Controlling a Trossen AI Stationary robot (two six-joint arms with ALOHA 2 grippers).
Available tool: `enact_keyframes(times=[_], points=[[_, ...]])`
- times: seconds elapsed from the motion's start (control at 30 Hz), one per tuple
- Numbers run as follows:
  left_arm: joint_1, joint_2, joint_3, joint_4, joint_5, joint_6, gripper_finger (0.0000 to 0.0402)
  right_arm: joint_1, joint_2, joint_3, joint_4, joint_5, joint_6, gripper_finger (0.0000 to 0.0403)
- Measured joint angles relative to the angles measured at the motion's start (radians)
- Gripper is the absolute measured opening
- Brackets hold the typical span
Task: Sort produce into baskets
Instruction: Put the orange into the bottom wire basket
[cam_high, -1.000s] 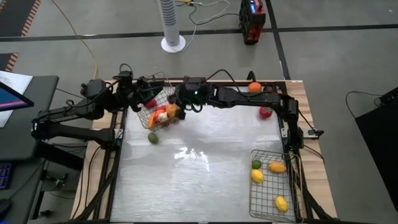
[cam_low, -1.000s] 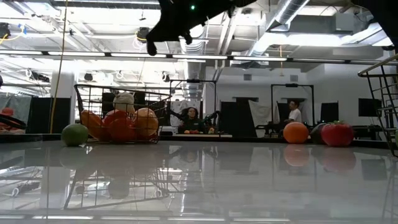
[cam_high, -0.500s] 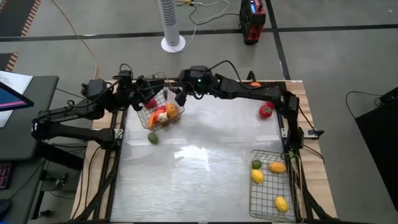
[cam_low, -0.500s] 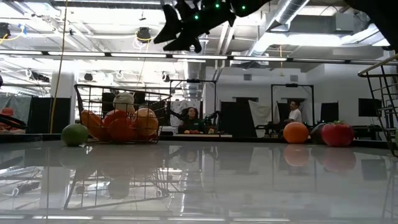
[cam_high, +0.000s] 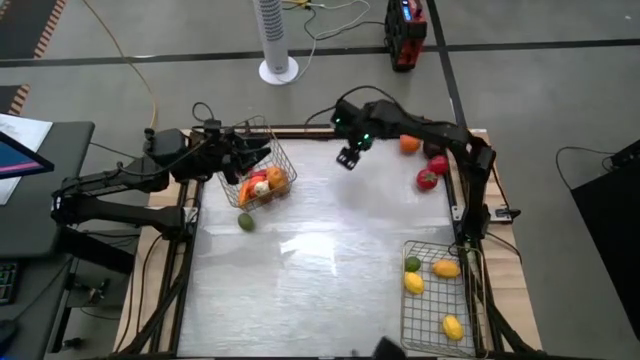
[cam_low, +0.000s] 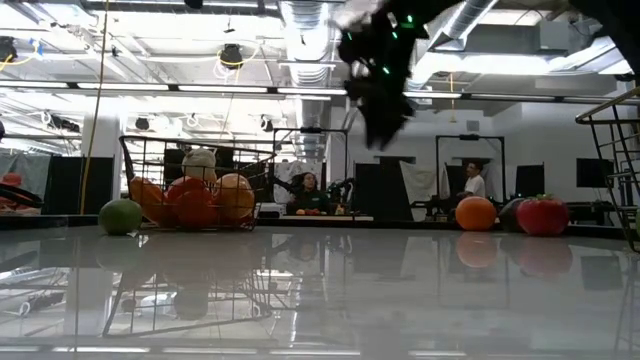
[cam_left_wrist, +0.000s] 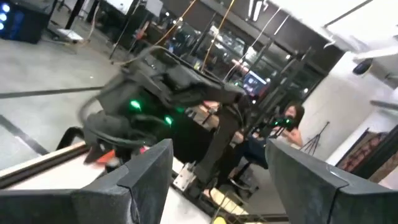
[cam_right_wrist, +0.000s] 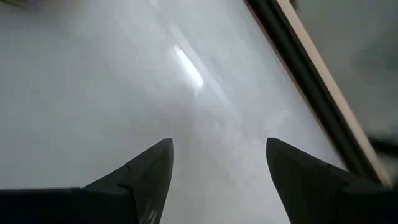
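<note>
The left wire basket (cam_high: 281, 160) stands at the table's far left and holds red, orange and white produce (cam_high: 262, 184); it also shows in the low view (cam_low: 135, 160). A green lime (cam_high: 245, 221) lies on the table just in front of it. My left gripper (cam_high: 258, 155) is open high above the basket, pointing level toward the right. My right gripper (cam_high: 348, 160) hangs open and empty over the far middle of the table. An orange (cam_high: 409, 143) and two red pieces (cam_high: 428, 180) lie at the far right. The right basket (cam_high: 470, 300) holds a lime and lemons. My left gripper stands high above the left basket with its fingers (cam_left_wrist: 143, 174) spread. No finger touches the wire.
Bare white table (cam_high: 320, 280) stretches between the two baskets. The table's wooden edge (cam_high: 480, 140) runs close behind the orange. In the low view, people sit in the room beyond the table.
My right gripper has left the spot above the left basket and swung toward the table's right edge, and now hangs over the far middle. The produce and both baskets have stayed where they were.
</note>
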Motion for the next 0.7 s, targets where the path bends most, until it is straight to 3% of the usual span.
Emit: enact_keyframes(times=[0.1, 0.5, 0.7], points=[[0.0, 0.001, 0.0, -0.028, -0.01, 0.011, 0.0245, -0.078, 0.002, -0.008, -0.091, -0.004, -0.009, 0.0286], [0.0, 0.001, 0.0, -0.039, -0.041, 0.037, 0.0245, -0.321, 0.017, -0.008, -0.283, -0.006, -0.334, 0.0289], [0.0, 0.001, 0.0, -0.038, -0.071, 0.061, 0.0245, -0.393, 0.015, -0.009, -0.297, -0.007, -0.427, 0.0342]])
